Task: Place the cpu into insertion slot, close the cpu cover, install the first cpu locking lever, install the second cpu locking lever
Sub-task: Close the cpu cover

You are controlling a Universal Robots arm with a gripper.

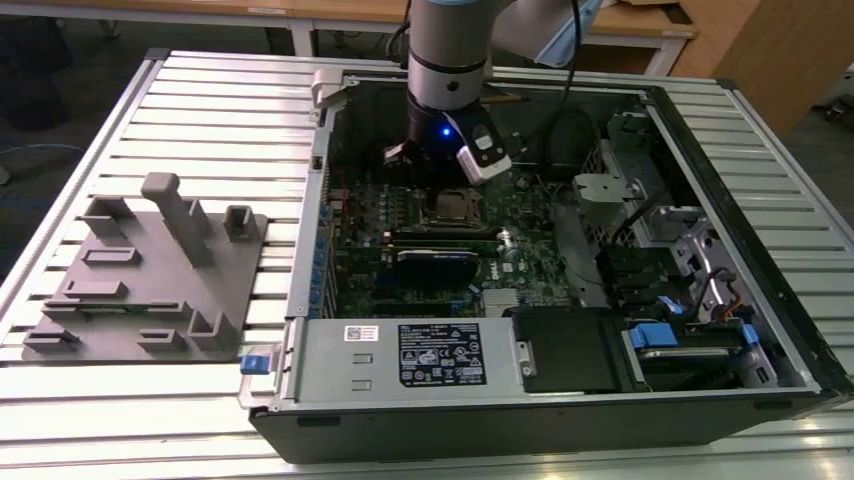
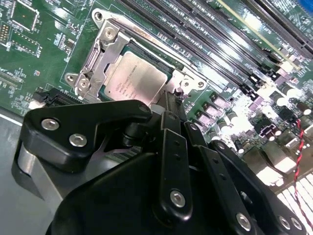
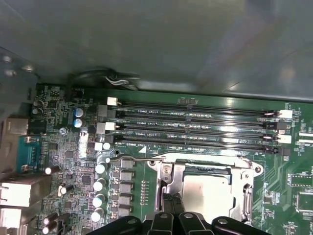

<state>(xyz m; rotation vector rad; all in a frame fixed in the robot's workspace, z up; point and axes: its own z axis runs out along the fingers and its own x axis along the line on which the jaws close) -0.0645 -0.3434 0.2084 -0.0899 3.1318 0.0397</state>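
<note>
Exterior view: the arm (image 1: 447, 60) reaches down into an open computer case (image 1: 534, 425) on a slatted table (image 1: 214, 100). One grey fixture (image 1: 147, 270) lies at the exterior view's left.
Both wrist views: the cpu (image 2: 134, 81) sits in the insertion slot (image 3: 208, 170), with the cpu cover (image 2: 100, 61) lying flat around it.
Count: one cpu; four long black memory slots (image 3: 195, 125) in the first wrist view.
Gripper (image 3: 171, 201): fingers pressed together with nothing seen between them, tips at the cover's edge.
Hard to make out: how the locking levers sit. The fingers hide the cpu's near edge.
</note>
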